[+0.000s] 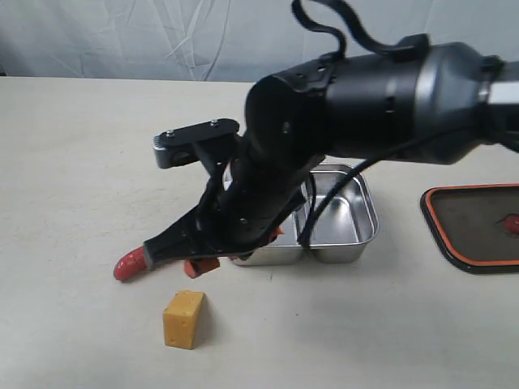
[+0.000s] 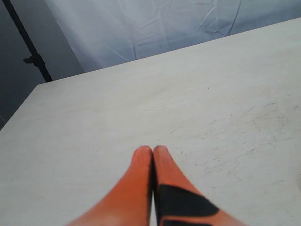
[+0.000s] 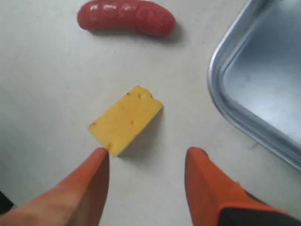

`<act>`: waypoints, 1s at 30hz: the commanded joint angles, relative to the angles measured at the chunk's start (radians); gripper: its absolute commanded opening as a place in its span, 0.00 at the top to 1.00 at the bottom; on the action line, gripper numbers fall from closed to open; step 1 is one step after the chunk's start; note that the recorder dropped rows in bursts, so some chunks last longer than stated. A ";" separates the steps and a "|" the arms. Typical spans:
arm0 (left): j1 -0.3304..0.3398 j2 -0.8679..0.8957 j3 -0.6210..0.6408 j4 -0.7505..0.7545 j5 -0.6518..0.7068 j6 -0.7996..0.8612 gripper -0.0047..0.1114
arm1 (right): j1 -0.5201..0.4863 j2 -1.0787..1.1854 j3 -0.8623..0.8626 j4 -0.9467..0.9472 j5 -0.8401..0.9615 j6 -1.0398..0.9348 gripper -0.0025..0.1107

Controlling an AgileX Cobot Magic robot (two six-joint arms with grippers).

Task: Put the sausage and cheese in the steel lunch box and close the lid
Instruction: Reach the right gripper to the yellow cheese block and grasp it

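The right gripper [image 3: 146, 153] is hanging low over the table [image 1: 73, 162] with its jaws released and nothing between them. The cheese [image 3: 126, 120] is lying on the table just beside one fingertip. The sausage [image 3: 127, 18] is lying on the table beyond the cheese, outside the box [image 1: 357, 235]. The lid [image 1: 474, 215] is resting apart from the box, to its right, orange seal facing up. The left gripper [image 2: 153, 150] is sitting clenched over the table, grasping nothing.

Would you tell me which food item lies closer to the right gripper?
The cheese: the yellow block just ahead of the right gripper, at its fingertips; the red sausage lies beyond it.
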 commanded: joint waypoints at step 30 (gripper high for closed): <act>0.003 -0.005 0.002 0.000 -0.014 -0.004 0.96 | 0.134 0.180 -0.089 -0.035 0.028 0.408 0.54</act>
